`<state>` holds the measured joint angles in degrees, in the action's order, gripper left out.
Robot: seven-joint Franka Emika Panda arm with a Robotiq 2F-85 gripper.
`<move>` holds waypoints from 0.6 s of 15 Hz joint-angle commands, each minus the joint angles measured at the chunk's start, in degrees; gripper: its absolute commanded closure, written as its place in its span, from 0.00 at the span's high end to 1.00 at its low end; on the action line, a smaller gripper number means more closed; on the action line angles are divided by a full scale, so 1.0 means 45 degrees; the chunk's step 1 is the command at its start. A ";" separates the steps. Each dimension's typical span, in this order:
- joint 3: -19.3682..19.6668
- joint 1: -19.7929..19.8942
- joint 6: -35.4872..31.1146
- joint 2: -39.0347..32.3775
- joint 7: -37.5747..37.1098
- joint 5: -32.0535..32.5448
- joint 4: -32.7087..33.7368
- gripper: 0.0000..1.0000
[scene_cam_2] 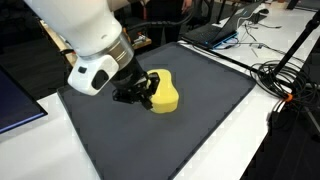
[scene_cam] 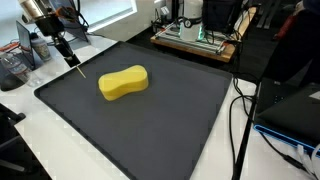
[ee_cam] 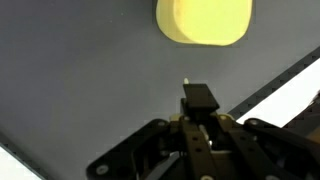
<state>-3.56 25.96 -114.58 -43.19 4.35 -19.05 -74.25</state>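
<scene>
A yellow peanut-shaped sponge (scene_cam: pixel 123 82) lies on a dark grey mat (scene_cam: pixel 150 125); it also shows in an exterior view (scene_cam_2: pixel 163 93) and at the top of the wrist view (ee_cam: pixel 204 22). My gripper (scene_cam: pixel 63 46) is over the mat, a short way from the sponge. It is shut on a thin pale stick (scene_cam: pixel 73 63) whose tip points down at the mat. In the wrist view the jaws (ee_cam: pixel 200 112) clamp the stick, with its pale tip showing beyond them. In an exterior view the gripper (scene_cam_2: pixel 135 92) partly hides the sponge.
The mat (scene_cam_2: pixel 190 120) lies on a white table (scene_cam: pixel 20 105). A white device stands on a wooden board at the back. Black cables (scene_cam: pixel 240 110) run along the mat's side, also seen in an exterior view (scene_cam_2: pixel 285 80). A laptop (scene_cam_2: pixel 215 30) and a grey box (scene_cam: pixel 12 65) sit nearby.
</scene>
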 commanded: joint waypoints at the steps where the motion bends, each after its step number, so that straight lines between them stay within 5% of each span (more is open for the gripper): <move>1: -0.0256 0.0526 -0.1181 0.1923 0.1130 -0.0964 -0.3103 0.03; 9: 0.0800 0.0117 -0.2374 0.4787 0.3356 -0.3122 -0.7871 0.03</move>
<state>-1.29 27.09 -121.91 -29.06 15.08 -29.09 -98.67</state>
